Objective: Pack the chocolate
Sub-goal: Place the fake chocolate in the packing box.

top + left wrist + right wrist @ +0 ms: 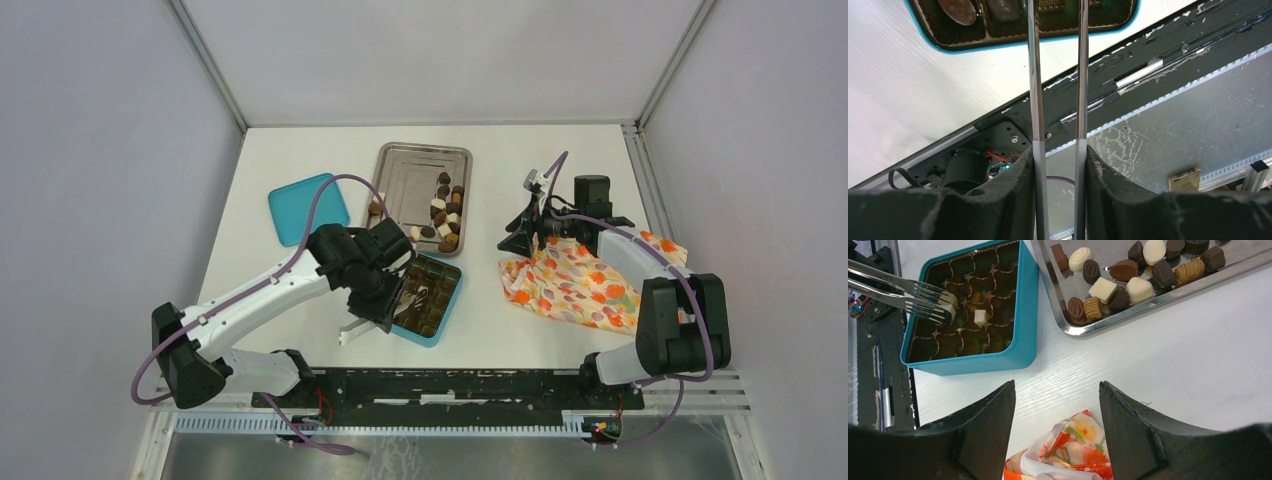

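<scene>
Right wrist view: a white chocolate (950,307) was pinched by tongs (898,292) clamped in the left gripper (1060,155), straight ahead of its fingers, over the teal box (1023,315); the right gripper (1058,395) was seen open.

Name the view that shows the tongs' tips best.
Right wrist: both toothed tips of the tongs show clearly over the box. Left wrist shows only the two blades, tips cut off at the top edge. Top view shows the tips only small, beside the left gripper; the rear end sticks out too.

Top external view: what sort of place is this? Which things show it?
Probably a robot lab cell: left arm and right arm bolted to a white table, plain panel walls, chocolates staged on a steel tray beside a teal box.
</scene>
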Tool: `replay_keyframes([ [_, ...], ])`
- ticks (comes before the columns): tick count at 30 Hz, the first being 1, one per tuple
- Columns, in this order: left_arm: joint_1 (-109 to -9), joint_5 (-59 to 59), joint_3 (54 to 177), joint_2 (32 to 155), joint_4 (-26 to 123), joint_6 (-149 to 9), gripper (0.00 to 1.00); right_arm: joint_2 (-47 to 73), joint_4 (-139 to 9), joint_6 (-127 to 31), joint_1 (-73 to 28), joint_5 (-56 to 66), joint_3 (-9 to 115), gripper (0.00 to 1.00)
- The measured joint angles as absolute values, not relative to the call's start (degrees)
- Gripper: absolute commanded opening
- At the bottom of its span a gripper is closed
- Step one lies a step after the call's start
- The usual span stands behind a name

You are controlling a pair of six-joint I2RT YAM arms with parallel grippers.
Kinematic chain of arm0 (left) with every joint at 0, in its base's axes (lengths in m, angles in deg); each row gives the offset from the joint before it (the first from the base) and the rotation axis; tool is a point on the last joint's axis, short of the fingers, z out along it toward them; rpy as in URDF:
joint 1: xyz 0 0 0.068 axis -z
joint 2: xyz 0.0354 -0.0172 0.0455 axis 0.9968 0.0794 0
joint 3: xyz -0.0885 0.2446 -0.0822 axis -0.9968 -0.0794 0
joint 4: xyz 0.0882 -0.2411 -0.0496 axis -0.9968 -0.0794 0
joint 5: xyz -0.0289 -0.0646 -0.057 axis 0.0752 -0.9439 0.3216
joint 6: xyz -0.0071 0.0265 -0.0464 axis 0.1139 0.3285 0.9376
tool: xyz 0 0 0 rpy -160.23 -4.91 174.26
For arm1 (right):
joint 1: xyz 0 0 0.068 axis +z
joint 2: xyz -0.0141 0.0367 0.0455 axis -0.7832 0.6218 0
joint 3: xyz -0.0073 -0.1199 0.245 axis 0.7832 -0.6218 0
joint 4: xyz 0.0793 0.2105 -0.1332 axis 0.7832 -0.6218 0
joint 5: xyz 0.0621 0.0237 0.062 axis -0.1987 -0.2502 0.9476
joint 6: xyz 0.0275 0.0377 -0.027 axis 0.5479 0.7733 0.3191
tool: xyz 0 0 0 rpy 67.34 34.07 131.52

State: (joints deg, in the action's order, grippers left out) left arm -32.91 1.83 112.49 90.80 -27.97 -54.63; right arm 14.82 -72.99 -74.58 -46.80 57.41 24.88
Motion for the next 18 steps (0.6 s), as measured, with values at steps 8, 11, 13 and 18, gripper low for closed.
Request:
replay_keyframes([
  [8, -32.9, 2.1, 112.2, 91.0, -27.4, -54.3, 0.41, 14.8, -73.0, -74.6, -46.8, 57.4, 24.9, 0.68],
  [11, -32.9, 2.1, 112.2, 91.0, -27.4, -54.2, 0.42, 14.8, -73.0, -74.6, -46.8, 57.4, 24.9, 0.68],
  [13, -32.9, 2.1, 112.2, 91.1, -27.4, -54.2, 0.42, 14.8, -73.0, -74.6, -46.8, 57.4, 24.9, 0.68],
  [18, -32.9, 2.1, 112.2, 91.4, -27.4, -54.2, 0.44, 14.8, -73.0, -74.6, -46.8, 57.4, 24.9, 0.68],
])
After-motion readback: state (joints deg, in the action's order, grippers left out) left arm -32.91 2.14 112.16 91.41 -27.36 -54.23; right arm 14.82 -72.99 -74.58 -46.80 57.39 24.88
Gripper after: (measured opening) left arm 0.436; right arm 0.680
